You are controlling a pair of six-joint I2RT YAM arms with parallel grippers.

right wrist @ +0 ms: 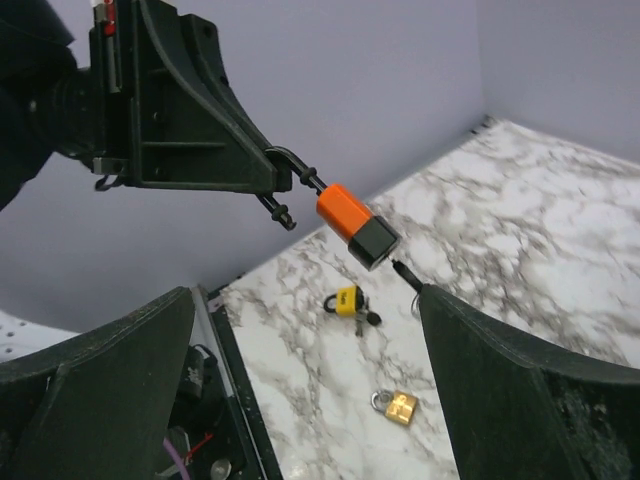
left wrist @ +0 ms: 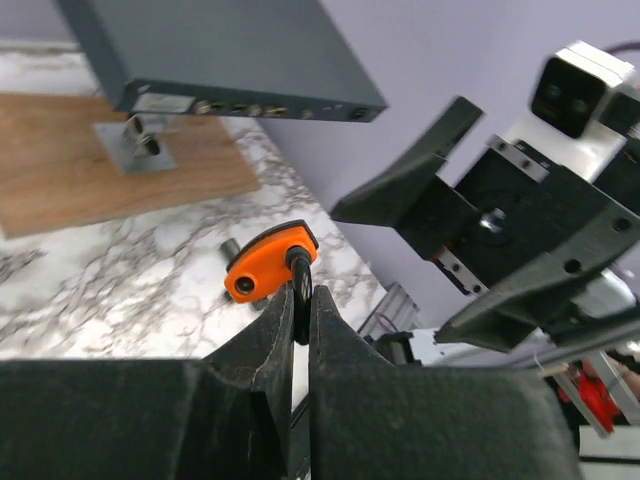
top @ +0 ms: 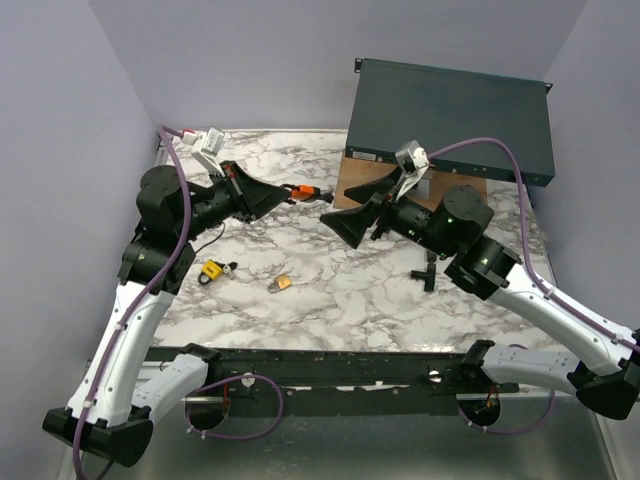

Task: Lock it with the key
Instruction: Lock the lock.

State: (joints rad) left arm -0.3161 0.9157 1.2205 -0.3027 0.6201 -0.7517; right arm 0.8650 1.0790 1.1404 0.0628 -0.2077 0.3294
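Observation:
My left gripper [top: 284,192] is shut on the black shackle of an orange padlock [top: 302,191] and holds it in the air above the table. In the left wrist view the shackle is pinched between the shut fingertips [left wrist: 318,300], with the orange body [left wrist: 262,268] just beyond them. In the right wrist view the padlock [right wrist: 345,212] has a black base, and a thin black key [right wrist: 404,274] sticks out of it. My right gripper [top: 335,208] is wide open and empty, facing the padlock's key end at a short distance.
A yellow padlock with keys [top: 212,269] and a brass padlock [top: 281,283] lie on the marble table [top: 330,290]; both also show in the right wrist view. A dark box [top: 450,115] stands on a wooden board [top: 355,182] at the back. A small black part [top: 428,273] lies under the right arm.

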